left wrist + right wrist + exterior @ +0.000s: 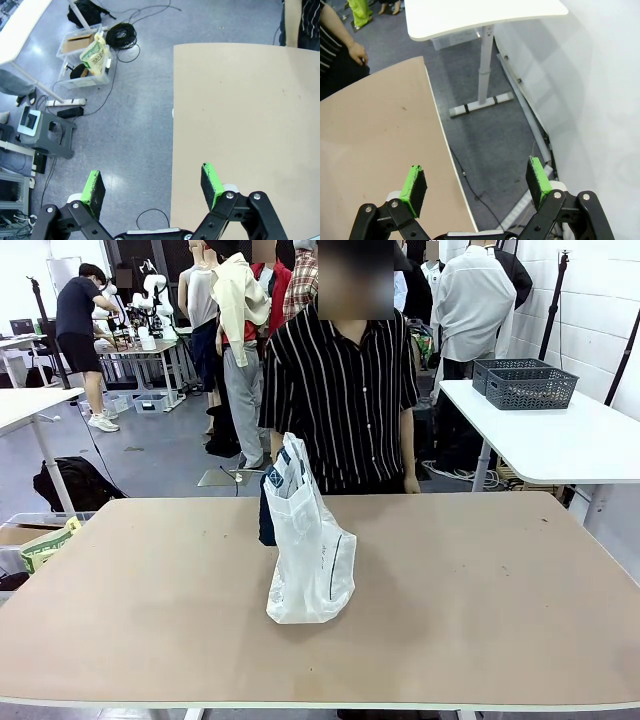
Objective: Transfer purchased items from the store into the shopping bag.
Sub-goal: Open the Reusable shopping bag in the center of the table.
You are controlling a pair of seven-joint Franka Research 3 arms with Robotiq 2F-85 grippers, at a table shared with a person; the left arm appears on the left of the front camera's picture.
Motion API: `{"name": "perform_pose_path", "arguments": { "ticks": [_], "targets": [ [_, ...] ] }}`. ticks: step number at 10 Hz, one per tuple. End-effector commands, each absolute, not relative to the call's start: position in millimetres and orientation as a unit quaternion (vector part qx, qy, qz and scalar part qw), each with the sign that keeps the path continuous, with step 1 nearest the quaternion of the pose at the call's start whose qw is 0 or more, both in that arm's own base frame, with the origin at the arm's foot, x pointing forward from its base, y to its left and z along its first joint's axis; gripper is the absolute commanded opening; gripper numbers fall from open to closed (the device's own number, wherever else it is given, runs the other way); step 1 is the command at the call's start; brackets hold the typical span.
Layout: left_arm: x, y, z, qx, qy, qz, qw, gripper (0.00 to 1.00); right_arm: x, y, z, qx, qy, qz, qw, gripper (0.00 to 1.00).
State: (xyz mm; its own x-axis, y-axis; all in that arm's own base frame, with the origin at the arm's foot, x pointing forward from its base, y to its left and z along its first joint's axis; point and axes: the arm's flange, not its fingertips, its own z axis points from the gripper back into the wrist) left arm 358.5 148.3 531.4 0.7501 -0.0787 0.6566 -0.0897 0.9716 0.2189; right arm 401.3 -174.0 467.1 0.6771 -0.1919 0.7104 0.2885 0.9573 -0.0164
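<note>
**Bag standing, my jaws wide**

From the front, the table (480, 620) carries the bag (310, 560) upright, mid-table, just before the person (340, 390). My wrist views show my left gripper (155, 182) and right gripper (477, 182) wide apart, holding nothing, over table edges.

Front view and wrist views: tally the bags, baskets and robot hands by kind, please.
Translucent white plastic shopping bag: 1
Dark grey lattice plastic baskets: 2
Black robot hands with green pads, left and right, both open: 2
Total: 5

Open tabletop (480, 580) either side of the upright shopping bag (312, 565), person (340, 390) just behind
</note>
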Motion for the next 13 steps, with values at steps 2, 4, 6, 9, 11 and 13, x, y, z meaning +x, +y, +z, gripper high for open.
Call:
{"name": "perform_pose_path", "arguments": {
  "ticks": [2, 4, 6, 9, 11, 13],
  "targets": [
    [357.3, 151.3, 531.5, 0.128, -0.350, -0.003, 0.928, 1.00, 400.6, -174.0, 465.0, -0.067, -0.376, -0.125, 0.916, 1.00],
    [357.3, 151.3, 531.5, 0.128, -0.350, -0.003, 0.928, 1.00, 400.6, -174.0, 465.0, -0.067, -0.376, -0.125, 0.916, 1.00],
    [357.3, 151.3, 531.5, 0.128, -0.350, -0.003, 0.928, 1.00, 400.6, -174.0, 465.0, -0.067, -0.376, -0.125, 0.916, 1.00],
    [392.4, 68.5, 558.7, 0.084, -0.389, -0.084, 0.913, 1.00, 425.3, -84.5, 511.0, -0.031, -0.398, -0.052, 0.915, 1.00],
    [412.3, 9.8, 583.1, 0.038, -0.406, -0.148, 0.901, 1.00, 429.0, -8.5, 548.5, 0.014, -0.405, -0.003, 0.914, 1.00],
    [425.8, -26.4, 587.9, 0.017, -0.385, -0.105, 0.917, 1.00, 418.8, 35.6, 559.8, 0.038, -0.392, 0.006, 0.919, 1.00]
  ]
}}
